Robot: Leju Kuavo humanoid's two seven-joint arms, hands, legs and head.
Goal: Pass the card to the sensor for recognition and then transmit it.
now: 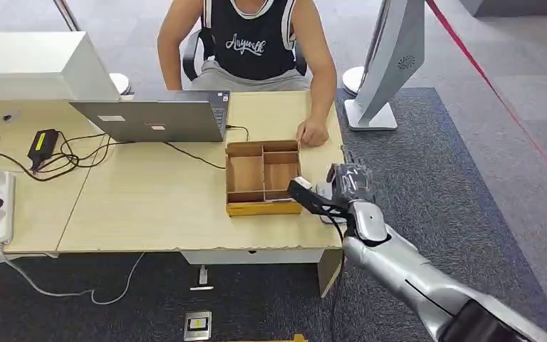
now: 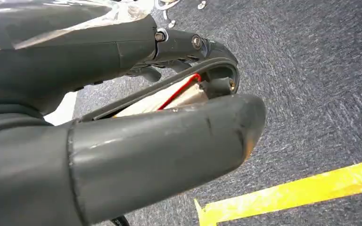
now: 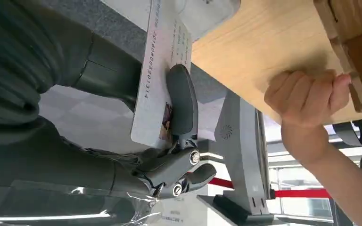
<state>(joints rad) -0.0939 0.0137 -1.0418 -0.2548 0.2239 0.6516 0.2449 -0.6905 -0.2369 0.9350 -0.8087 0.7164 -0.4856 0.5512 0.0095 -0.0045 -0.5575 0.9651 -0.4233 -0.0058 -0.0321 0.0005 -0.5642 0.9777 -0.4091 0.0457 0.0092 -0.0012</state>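
Even, bright indoor light fills the head view, with soft shadows under the desk (image 1: 185, 214) at 6 o'clock. Both wrist views blur up close, and plastic wrap glares at 11 and 7 o'clock.

On the black sleeveless shirt (image 1: 255, 43) of the person sitting at the far side of the table, you can see white curly letters that look like "Anywell". On the white flat card (image 3: 162, 70) that the right hand (image 3: 122, 141) holds, you can read a row of small numbers, about "201508085201314". The other small print on the card is too tiny to read.
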